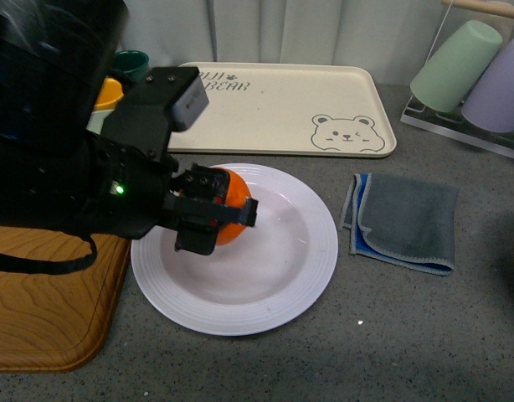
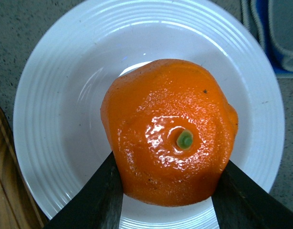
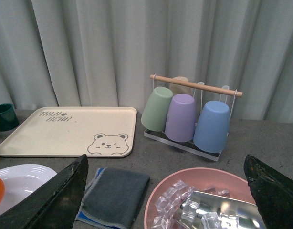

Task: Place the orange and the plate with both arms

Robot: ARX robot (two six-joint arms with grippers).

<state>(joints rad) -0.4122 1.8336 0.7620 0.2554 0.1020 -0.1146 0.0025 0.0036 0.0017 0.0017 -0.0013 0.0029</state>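
Left gripper [image 1: 211,213], close in the front view, pinches the orange [image 1: 233,197] between its fingers, over the plate [image 1: 282,285]. Its wrist view shows that plate behind both fingertips. Right gripper [image 3: 165,164] stands spread wide, a pink bowl [image 3: 199,174] beyond its fingers.

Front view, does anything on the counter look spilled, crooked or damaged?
Nothing serious. The grey cloth is folded unevenly, a blue layer peeking out at its edge. The plate looks intact, and the orange sits whole in the left gripper.

Bright overhead glare on orange [image 2: 169,131]
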